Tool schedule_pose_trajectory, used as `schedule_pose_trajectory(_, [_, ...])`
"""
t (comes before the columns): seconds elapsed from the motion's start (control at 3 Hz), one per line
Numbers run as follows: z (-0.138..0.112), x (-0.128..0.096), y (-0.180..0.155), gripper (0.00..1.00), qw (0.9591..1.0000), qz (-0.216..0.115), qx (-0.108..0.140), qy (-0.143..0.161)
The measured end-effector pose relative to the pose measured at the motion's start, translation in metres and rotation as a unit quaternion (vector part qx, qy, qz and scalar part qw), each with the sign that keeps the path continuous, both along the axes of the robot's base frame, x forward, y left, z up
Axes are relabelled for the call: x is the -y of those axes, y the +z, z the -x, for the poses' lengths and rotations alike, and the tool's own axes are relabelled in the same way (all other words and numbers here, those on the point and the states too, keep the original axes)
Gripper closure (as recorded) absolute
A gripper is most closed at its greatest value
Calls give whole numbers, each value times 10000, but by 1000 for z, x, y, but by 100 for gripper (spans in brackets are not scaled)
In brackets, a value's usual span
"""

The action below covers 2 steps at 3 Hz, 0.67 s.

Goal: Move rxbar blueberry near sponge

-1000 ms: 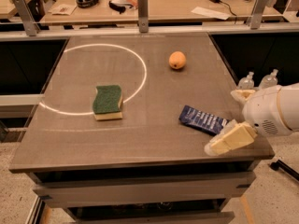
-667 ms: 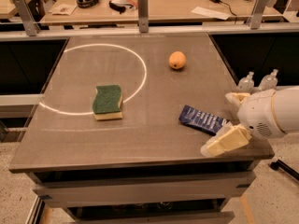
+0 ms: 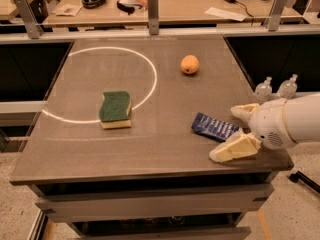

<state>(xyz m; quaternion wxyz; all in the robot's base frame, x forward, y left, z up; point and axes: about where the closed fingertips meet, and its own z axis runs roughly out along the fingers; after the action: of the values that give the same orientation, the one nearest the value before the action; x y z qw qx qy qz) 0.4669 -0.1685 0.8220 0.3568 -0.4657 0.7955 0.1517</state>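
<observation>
Dark tabletop [image 3: 150,154] viewed from above its near edge. The rxbar blueberry [image 3: 214,126] lies flat at the near right of the table, well apart from the sponge [image 3: 115,109], which sits green side up left of centre, over the near arc of a white painted ring [image 3: 153,79]. The gripper [image 3: 239,130] enters from the right on a white arm [image 3: 295,121]. Its two pale fingers [image 3: 234,149] are spread apart, one on the far side and one on the near side of the bar's right end, not closed on it. An orange [image 3: 189,64] rests farther back, right of the ring. Two small clear bottles [image 3: 263,89] stand beyond the table's right edge.
</observation>
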Motion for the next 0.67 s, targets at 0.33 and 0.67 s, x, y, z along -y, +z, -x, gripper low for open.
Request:
schedule_pose_trajectory(0.33, [-4,-1,-7,41,10000,-18,-53,43])
schedule_pose_trajectory(0.67, [-4,-1,-4,64,10000,-16,-58,46])
